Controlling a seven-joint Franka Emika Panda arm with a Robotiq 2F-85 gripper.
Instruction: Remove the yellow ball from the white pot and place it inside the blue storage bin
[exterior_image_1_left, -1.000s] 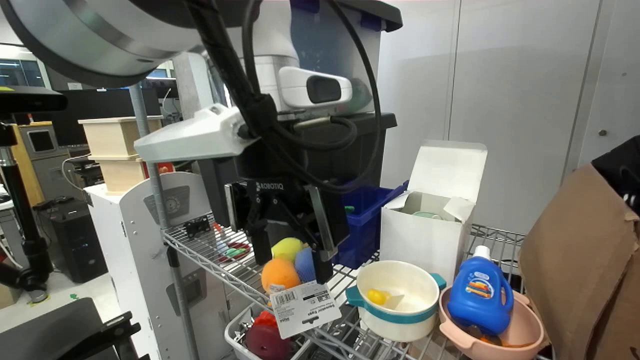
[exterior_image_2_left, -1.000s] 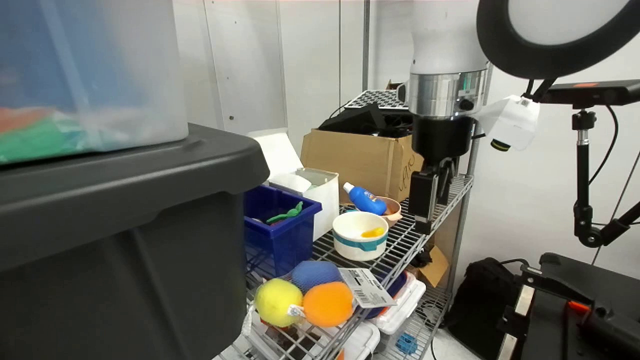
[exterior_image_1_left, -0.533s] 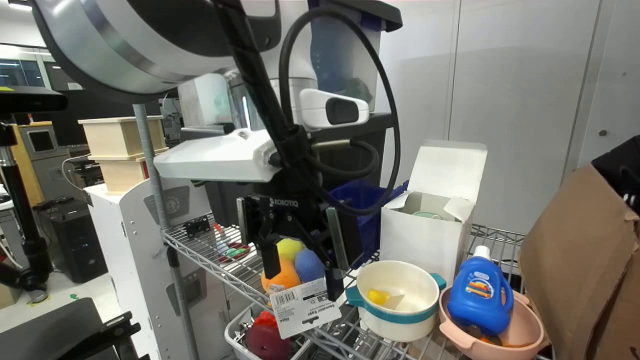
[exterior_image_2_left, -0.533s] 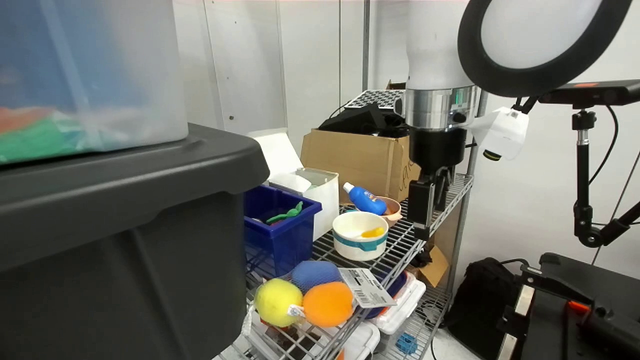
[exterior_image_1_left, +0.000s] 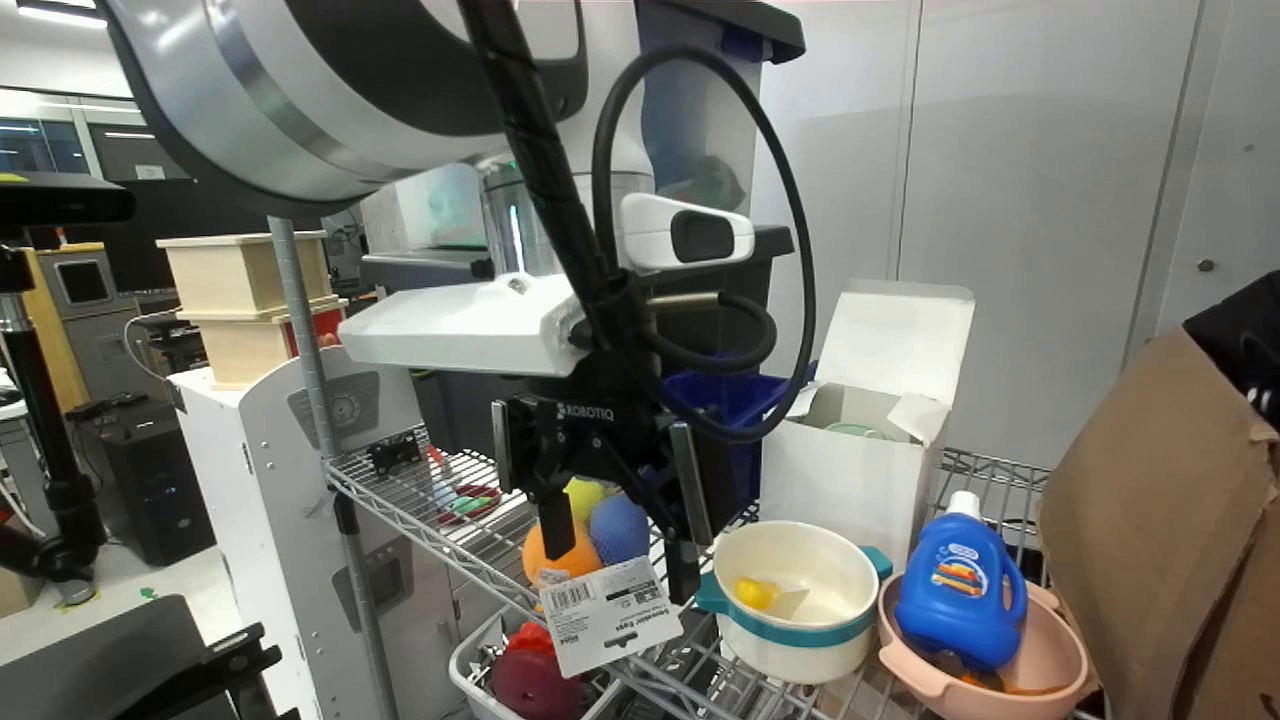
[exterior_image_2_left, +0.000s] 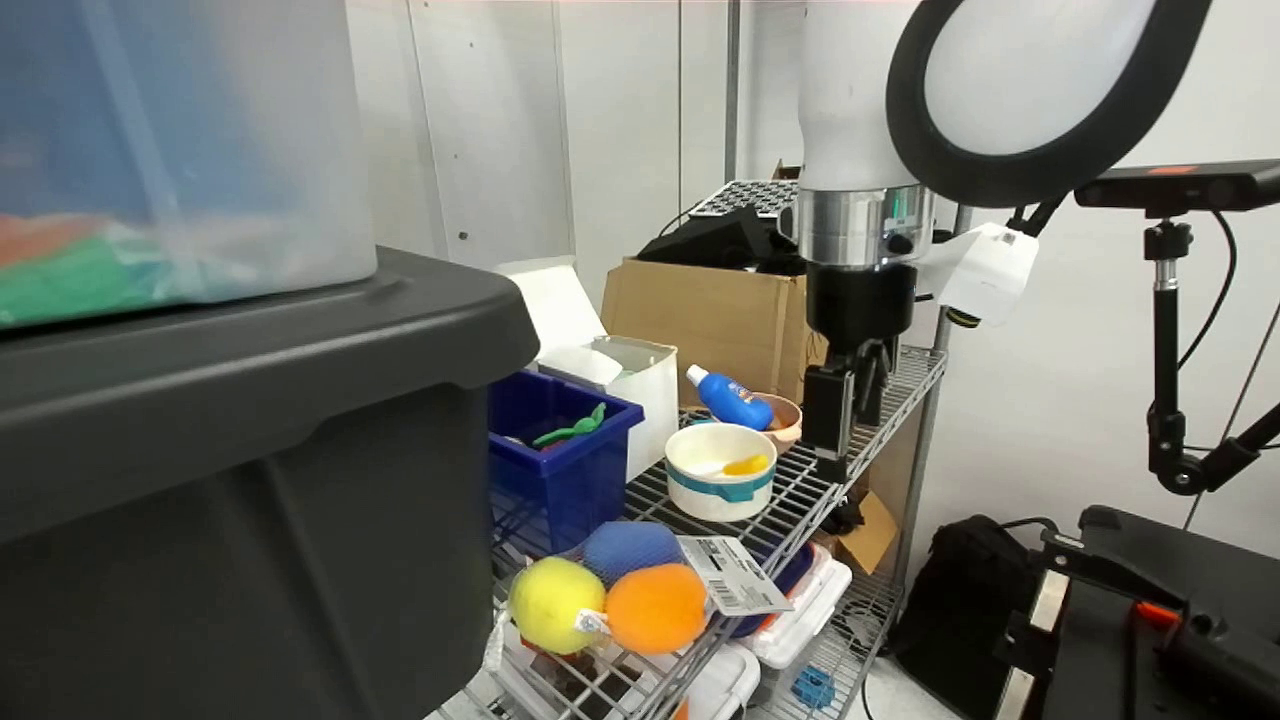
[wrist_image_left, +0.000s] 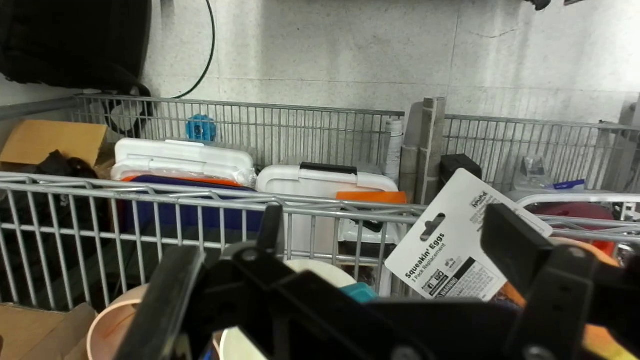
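Note:
The small yellow ball (exterior_image_1_left: 756, 593) lies inside the white pot (exterior_image_1_left: 795, 655) with its teal band. The ball (exterior_image_2_left: 747, 465) and the pot (exterior_image_2_left: 712, 505) also show in an exterior view. In the wrist view the pot (wrist_image_left: 325, 272) is mostly hidden behind the gripper, and the ball is hidden. The dark blue bin (exterior_image_2_left: 590, 490) stands beside the white box, with a green item inside; it is partly hidden behind the arm in an exterior view (exterior_image_1_left: 742, 470). My gripper (exterior_image_1_left: 620, 552) is open and empty, fingers down, beside the pot and apart from it. It also shows in the wrist view (wrist_image_left: 385, 222).
A pink bowl (exterior_image_1_left: 1000, 690) with a blue bottle (exterior_image_1_left: 962, 595) adjoins the pot. An open white box (exterior_image_1_left: 845, 480) stands behind. Netted balls with a card tag (exterior_image_2_left: 735, 575) lie near the shelf edge. A grey tote (exterior_image_2_left: 300, 560) and a cardboard box (exterior_image_2_left: 700, 320) flank the wire shelf.
The arm has moved down and toward the pot: rightward in an exterior view, leftward in an exterior view. The gripper has stayed open. The ball, pot and bin have not moved.

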